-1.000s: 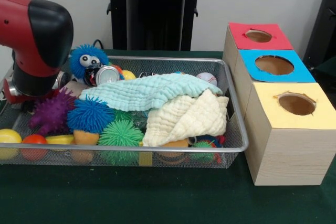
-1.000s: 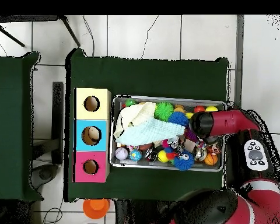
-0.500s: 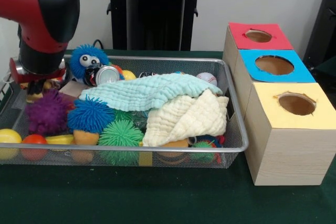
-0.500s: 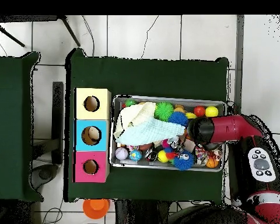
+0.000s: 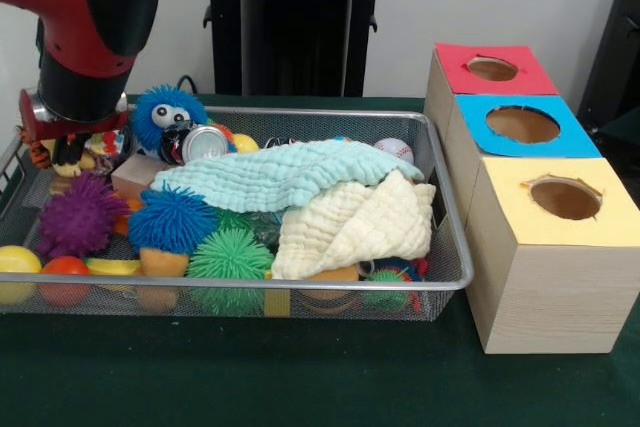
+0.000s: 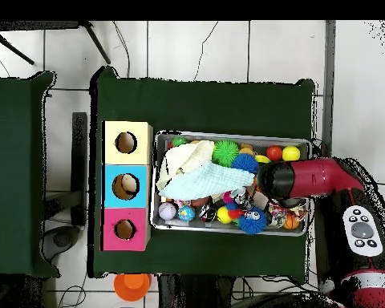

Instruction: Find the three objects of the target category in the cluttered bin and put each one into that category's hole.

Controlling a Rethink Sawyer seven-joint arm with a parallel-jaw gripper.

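The wire bin [image 5: 300, 287] is crammed with toys: a purple spiky ball [image 5: 78, 215], a blue one [image 5: 172, 217], a green one [image 5: 230, 255], a blue fuzzy toy with eyes [image 5: 165, 112], a can [image 5: 205, 142] and a baseball [image 5: 393, 149]. My gripper [image 5: 62, 155] hangs over the bin's left end, under the red and black arm, and looks shut on a small orange-and-black striped plush toy [image 5: 35, 150] raised above the clutter. In the overhead view the arm's head [image 6: 277, 178] hides the gripper.
A mint cloth [image 5: 280, 172] and a cream cloth [image 5: 360, 222] cover the bin's middle. Right of the bin stand three boxes with round holes: yellow [image 5: 565, 197], blue [image 5: 523, 124] and red [image 5: 492, 68]. A black stand rises behind the bin.
The arm has risen from low in the bin's left end. The striped plush toy has come up with the gripper.
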